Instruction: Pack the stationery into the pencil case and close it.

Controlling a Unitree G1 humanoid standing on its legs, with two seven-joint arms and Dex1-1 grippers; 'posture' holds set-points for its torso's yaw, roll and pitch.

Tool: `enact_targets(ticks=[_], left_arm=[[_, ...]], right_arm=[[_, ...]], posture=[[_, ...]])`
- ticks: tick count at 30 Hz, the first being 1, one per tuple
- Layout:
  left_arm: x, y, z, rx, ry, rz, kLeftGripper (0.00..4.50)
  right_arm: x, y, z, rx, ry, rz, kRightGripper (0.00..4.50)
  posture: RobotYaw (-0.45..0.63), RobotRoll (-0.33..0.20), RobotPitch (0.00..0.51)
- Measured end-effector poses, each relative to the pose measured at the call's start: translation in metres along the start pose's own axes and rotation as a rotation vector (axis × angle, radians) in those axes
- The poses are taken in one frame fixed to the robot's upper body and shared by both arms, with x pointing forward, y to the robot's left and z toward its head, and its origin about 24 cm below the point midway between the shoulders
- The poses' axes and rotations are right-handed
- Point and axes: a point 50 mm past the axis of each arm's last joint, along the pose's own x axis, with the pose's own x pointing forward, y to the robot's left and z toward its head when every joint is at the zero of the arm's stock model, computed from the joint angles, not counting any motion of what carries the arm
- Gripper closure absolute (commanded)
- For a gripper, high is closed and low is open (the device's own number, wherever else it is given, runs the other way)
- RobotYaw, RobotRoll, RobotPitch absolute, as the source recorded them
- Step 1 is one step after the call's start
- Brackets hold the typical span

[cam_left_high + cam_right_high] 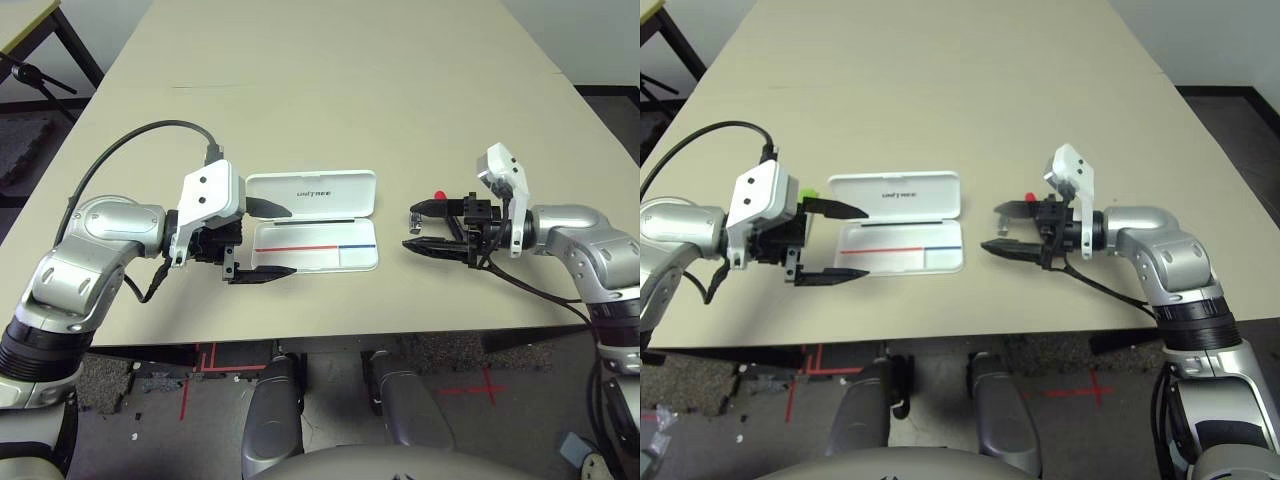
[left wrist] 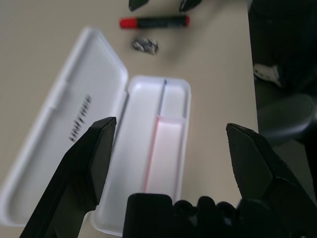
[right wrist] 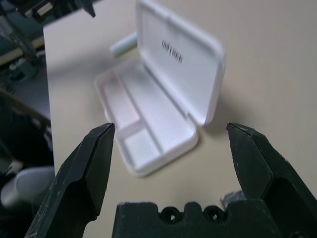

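Pencil case (image 1: 312, 232): lies open on the table (image 1: 350, 90), tray nothing in it, between both grippers. Red marker (image 2: 154, 22) and small metal piece (image 2: 145, 45): on table by right gripper (image 1: 413, 228), jaws spread, holding nothing. Green-capped stick (image 3: 123, 44): beside left gripper (image 1: 280, 241), jaws spread, likewise holding nothing.

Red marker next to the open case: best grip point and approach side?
Grip the red marker mid-barrel, jaws across its width; it lies flat on the table, so come down from above. The open right gripper is the nearer one. Stay clear of the small metal piece lying between the marker and the pencil case.
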Motion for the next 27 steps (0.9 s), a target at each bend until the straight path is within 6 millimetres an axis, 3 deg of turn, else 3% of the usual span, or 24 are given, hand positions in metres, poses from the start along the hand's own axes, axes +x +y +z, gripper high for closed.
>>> enact_targets(ticks=[3, 11, 19, 27], left_arm=[[-0.004, 0.001, 0.007, -0.003, -0.027, 0.007, 0.02], [0.001, -0.001, 0.008, -0.003, -0.039, -0.004, 0.02], [0.003, -0.001, 0.008, -0.008, -0.049, -0.006, 0.02], [0.006, -0.002, 0.007, -0.01, -0.045, -0.02, 0.02]], right_arm=[[-0.001, -0.003, 0.005, 0.001, -0.018, -0.062, 0.0], [0.0, -0.042, 0.022, 0.11, -0.003, -0.561, 0.0], [-0.01, -0.043, -0.002, 0.249, 0.197, -0.706, 0.0], [-0.014, -0.036, -0.027, 0.301, 0.351, -0.704, 0.0]], posture=[[-0.1, 0.0, 0.174], [-0.11, 0.0, 0.17], [-0.11, 0.0, 0.167], [-0.11, 0.0, 0.169]])
